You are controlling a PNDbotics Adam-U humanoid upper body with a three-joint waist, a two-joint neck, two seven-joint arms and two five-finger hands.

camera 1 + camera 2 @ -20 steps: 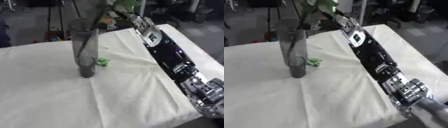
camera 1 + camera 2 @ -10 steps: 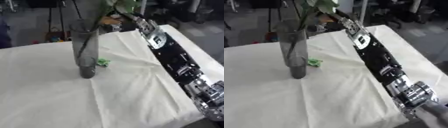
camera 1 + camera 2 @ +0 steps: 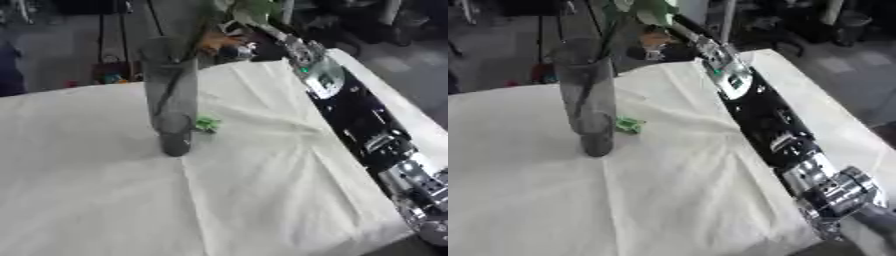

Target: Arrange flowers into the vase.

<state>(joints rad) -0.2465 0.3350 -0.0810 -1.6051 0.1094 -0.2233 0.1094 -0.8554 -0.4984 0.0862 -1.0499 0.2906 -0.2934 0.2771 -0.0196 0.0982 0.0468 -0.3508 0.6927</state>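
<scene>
With our right hand [image 3: 234,47] stretched past the tall grey vase [image 3: 171,95] (its finger state we cannot tell), the flower stems [image 3: 608,37] already stand in it, and a careless arm sweep could topple that narrow vase.

vase [image 3: 588,97] upright on cloth [image 3: 667,190] | stems [image 3: 605,40] inside (blurred) | green scrap [image 3: 628,125] beside

My table [image 3: 105,200] wears a creased cream cloth [image 3: 262,180]. On it, toward the far left, stands a tall grey glass vase [image 3: 171,100], upright. A small green scrap [image 3: 206,123] lies on the cloth just right of its base.
</scene>
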